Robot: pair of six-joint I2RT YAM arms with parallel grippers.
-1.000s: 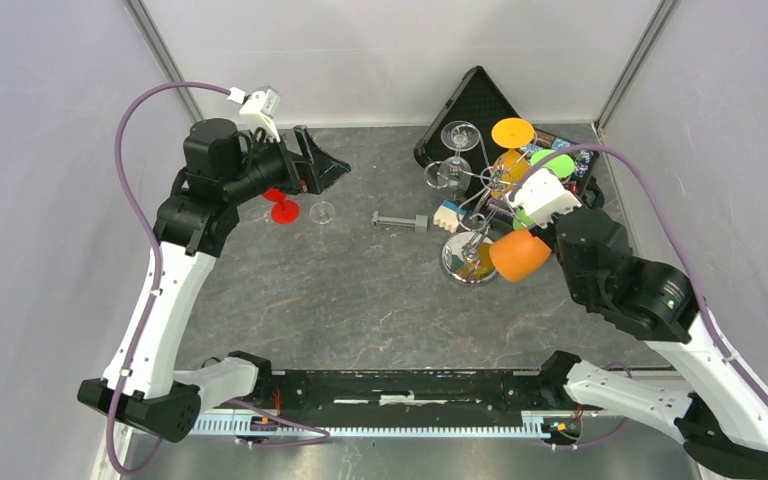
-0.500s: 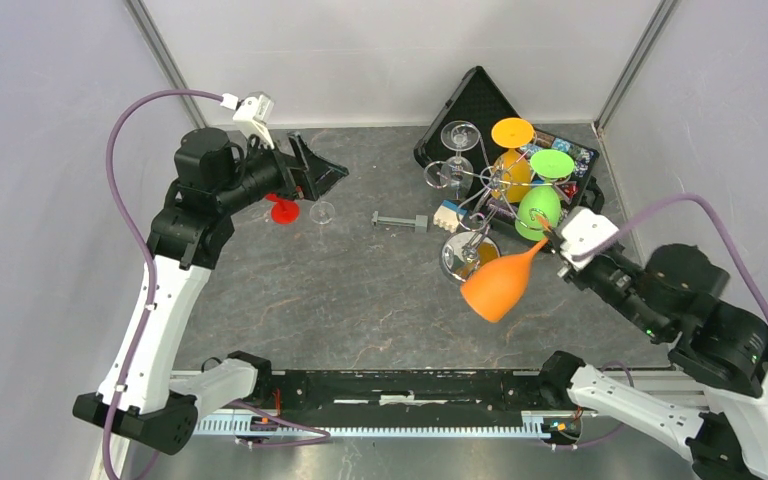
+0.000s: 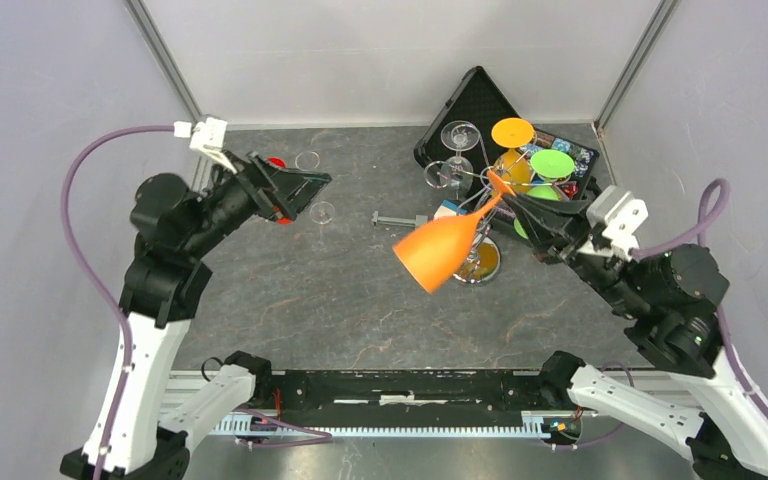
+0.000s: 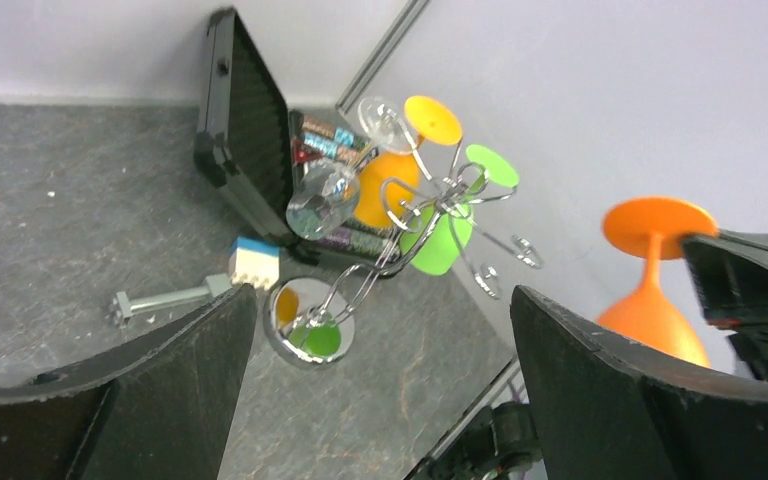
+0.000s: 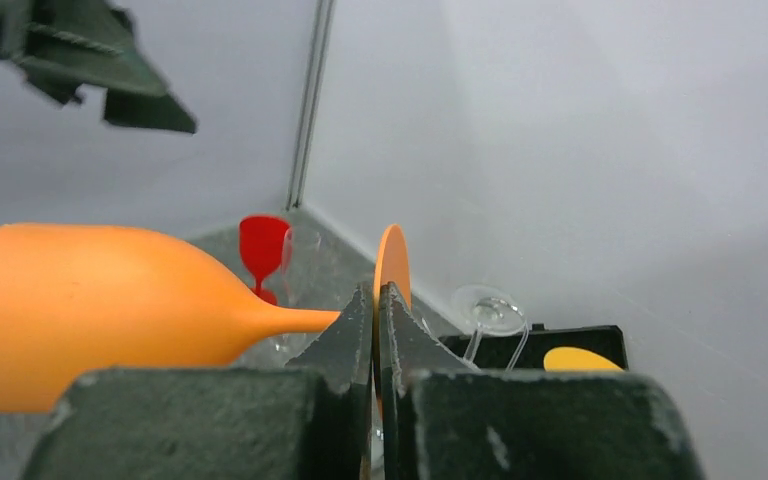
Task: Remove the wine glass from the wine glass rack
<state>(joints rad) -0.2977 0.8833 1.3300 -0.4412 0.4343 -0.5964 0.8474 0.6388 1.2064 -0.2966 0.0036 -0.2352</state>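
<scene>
My right gripper is shut on the flat foot of an orange wine glass. The glass hangs sideways in the air, bowl pointing left, in front of and clear of the wine glass rack. In the right wrist view the pads pinch the orange foot disc, and the bowl stretches to the left. The silver rack with its mirrored base still carries a clear glass, a yellow-orange glass and a green glass. My left gripper is open and empty, raised at the back left.
An open black case stands behind the rack at the back right. A red glass and one clear glass are at the back left, beneath the left gripper. A grey bolt and a white-blue block lie mid-table.
The right arm has drawn the orange glass off the rack, swung it out to the right and then up and leftwards. The left arm has pulled back to the left, still open.
</scene>
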